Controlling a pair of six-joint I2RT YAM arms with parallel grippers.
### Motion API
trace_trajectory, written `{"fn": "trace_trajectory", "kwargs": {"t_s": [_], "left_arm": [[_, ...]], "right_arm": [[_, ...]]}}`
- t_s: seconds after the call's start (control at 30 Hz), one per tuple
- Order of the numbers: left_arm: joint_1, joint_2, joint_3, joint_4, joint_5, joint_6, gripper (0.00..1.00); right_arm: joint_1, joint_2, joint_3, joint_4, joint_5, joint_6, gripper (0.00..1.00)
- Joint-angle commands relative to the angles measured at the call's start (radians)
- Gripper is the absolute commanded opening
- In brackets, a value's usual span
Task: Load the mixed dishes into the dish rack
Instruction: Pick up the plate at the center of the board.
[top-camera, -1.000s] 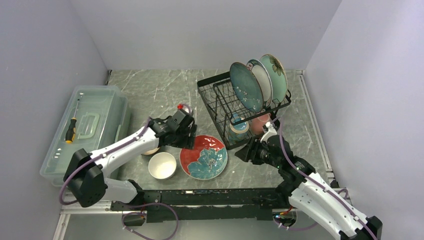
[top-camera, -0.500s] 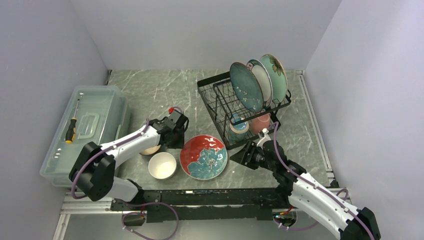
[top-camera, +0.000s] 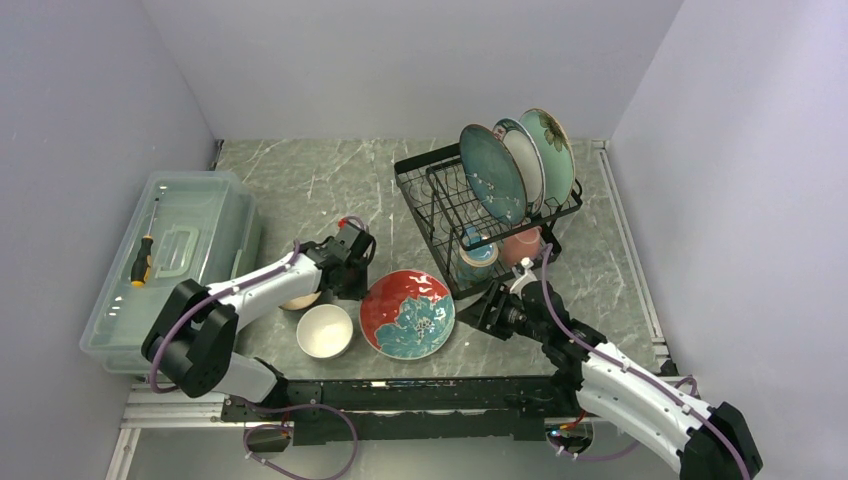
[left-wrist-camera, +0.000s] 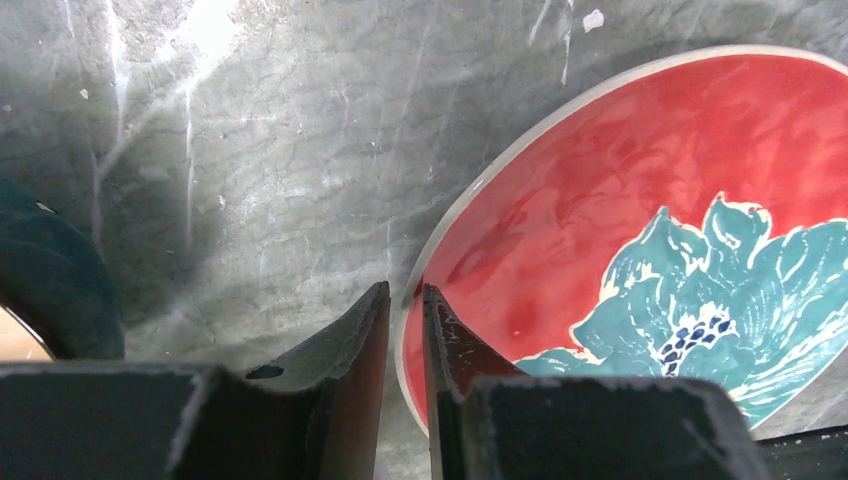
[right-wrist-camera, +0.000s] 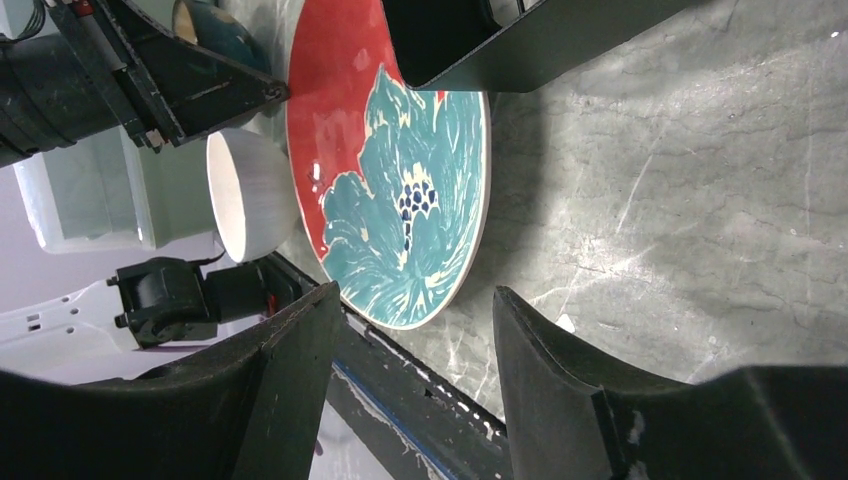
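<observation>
Loading looks about half done: 3 plates (top-camera: 522, 160) stand upright in the far slots of the dish rack (top-camera: 430, 200), with a blue mug (top-camera: 478, 255) and a pink mug (top-camera: 520, 245) in its near basket. Left on the bench (top-camera: 330, 180) are the red plate (top-camera: 407, 313), flat just near-left of the rack, a white bowl (top-camera: 324, 331) to its left, and a brown-lined bowl (top-camera: 300, 301) mostly hidden under the left arm. The left end effector (left-wrist-camera: 405, 295) is pinched almost shut across the red plate's left rim; the right end effector (right-wrist-camera: 415, 300) gapes empty by its right edge. The bench is grey-green marbled stone, boxed by plain pale walls
</observation>
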Motion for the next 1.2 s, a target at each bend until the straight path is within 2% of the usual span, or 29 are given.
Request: {"fn": "trace_trajectory", "kwargs": {"t_s": [0.0,0.13,0.23,0.47,1.17], "left_arm": [[0.005,0.010,-0.013,0.040,0.016,-0.007,0.23],[0.007,0.009,-0.022,0.044,0.014,-0.008,0.20],[0.007,0.012,-0.030,0.050,0.014,-0.008,0.12],[0.007,0.026,-0.041,0.058,0.024,-0.009,0.00],[0.006,0.050,-0.104,0.137,0.098,-0.037,0.00]], "right_arm": [[0.011,0.010,0.004,0.063,0.001,0.013,0.60],[0.014,0.025,-0.002,0.067,0.009,0.012,0.61],[0.016,0.042,-0.014,0.081,0.007,0.023,0.61],[0.022,0.083,-0.018,0.120,0.010,0.026,0.62],[0.072,0.237,-0.014,0.282,0.013,0.075,0.64]]}}
